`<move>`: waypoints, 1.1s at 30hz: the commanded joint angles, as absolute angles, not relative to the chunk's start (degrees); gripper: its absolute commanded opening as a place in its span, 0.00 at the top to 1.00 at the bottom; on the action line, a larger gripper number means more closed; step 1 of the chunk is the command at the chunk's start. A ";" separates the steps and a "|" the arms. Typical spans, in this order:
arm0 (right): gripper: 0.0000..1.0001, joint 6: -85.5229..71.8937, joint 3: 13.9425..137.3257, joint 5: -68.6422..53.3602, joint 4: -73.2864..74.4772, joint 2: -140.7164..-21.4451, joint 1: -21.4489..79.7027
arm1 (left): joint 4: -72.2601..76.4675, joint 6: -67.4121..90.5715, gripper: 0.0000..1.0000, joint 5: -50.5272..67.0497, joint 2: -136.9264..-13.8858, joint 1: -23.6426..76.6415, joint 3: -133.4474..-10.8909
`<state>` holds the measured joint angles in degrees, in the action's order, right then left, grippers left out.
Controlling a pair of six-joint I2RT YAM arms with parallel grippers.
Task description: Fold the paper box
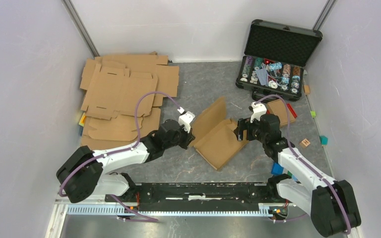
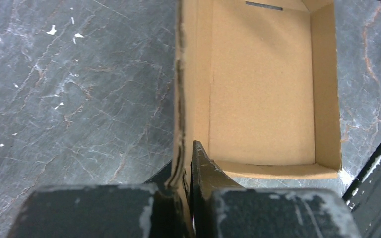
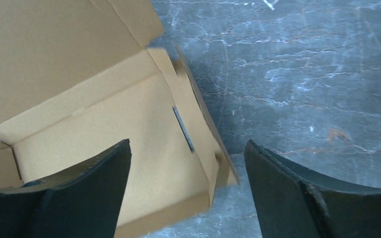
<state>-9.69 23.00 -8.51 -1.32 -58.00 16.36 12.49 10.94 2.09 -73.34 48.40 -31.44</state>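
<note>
We find the paper box (image 1: 221,141) (image 2: 258,89) (image 3: 104,129) half formed near the centre of the table (image 1: 203,84), with its lid flap raised toward 12 o'clock. The left gripper (image 1: 190,136) (image 2: 186,163) is clamped on the box wall at 9 o'clock, one finger inside and one outside, while the right gripper (image 1: 239,133) (image 3: 187,146) stands at the 3 o'clock wall with its jaws wide apart, straddling that wall. Farther back, flat cardboard blanks (image 1: 124,94) lie at 10 o'clock and an open black case (image 1: 278,54) at 1 o'clock.

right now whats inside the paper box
Only bare cardboard shows inside the paper box, plus a finger of the left gripper pinching its wall. That gripper is at the left corner.
</note>
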 commanded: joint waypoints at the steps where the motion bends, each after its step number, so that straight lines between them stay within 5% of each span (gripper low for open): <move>1: 0.07 -11.57 21.90 0.26 -0.15 -53.71 15.97 | 14.72 8.43 0.97 -3.58 -70.70 48.59 -31.73; 23: 0.02 -36.27 29.04 3.25 -17.06 -75.14 15.55 | 14.84 5.54 0.96 -7.07 -74.71 49.31 -34.04; 25: 0.02 -38.24 28.93 2.99 -18.50 -76.45 15.45 | 14.85 5.54 0.90 -5.89 -74.78 49.31 -34.17; 29: 0.02 -42.76 26.94 2.42 -23.47 -77.30 15.13 | 14.92 6.09 0.60 -3.78 -75.40 49.30 -34.69; 33: 0.04 -41.75 28.74 0.18 -22.03 -80.04 15.07 | 13.78 7.42 0.54 -1.89 -76.73 49.28 -36.41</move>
<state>-39.97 26.81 1.85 -19.42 -77.82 15.35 12.75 7.60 -4.82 -75.59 48.99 -32.97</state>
